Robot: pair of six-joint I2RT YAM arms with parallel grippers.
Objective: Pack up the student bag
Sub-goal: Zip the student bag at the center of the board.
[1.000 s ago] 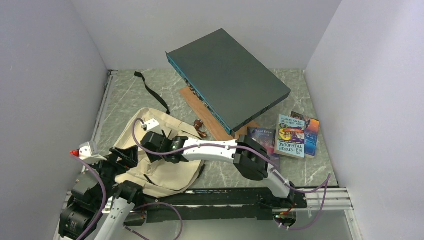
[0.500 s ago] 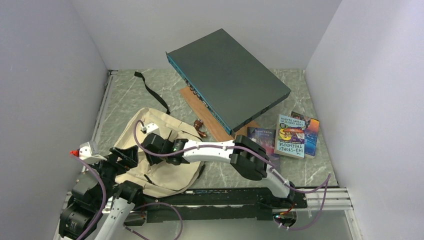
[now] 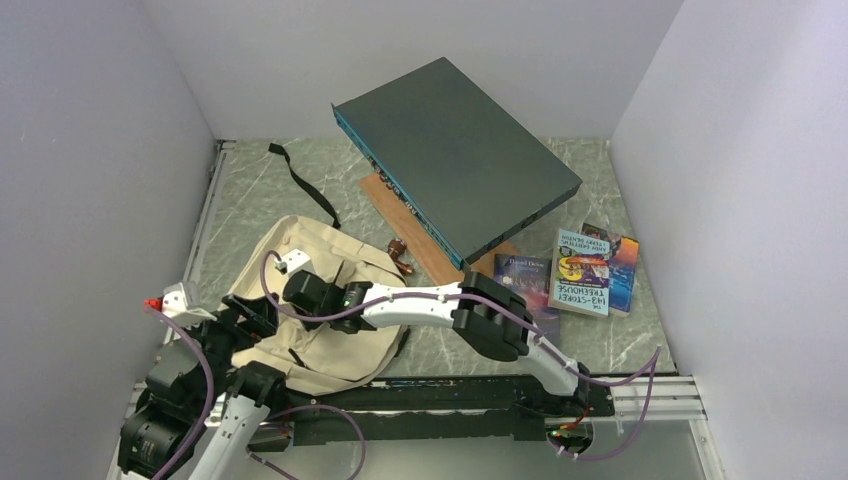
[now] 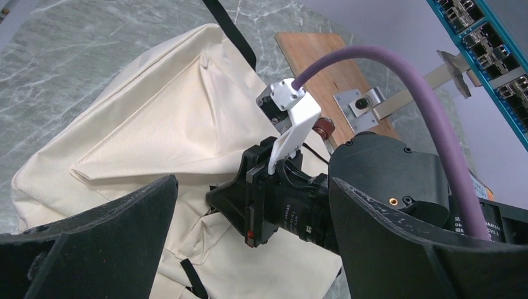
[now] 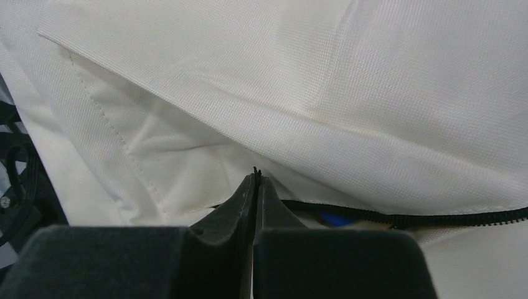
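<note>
The right wrist view alone showed the right gripper (image 5: 254, 184) pressed together at the black zipper (image 5: 436, 219) of the student bag (image 5: 373, 93); whether it pinched anything could not be told. The left wrist view showed the left gripper (image 4: 252, 205) spread wide beside it. The right gripper had moved slightly lower since the earlier frame. The bag lay near-left on the green marbled table (image 3: 250, 190), with the grey box (image 3: 455, 150), books (image 3: 583, 272) and pale walls (image 3: 90, 150) beyond.
</note>
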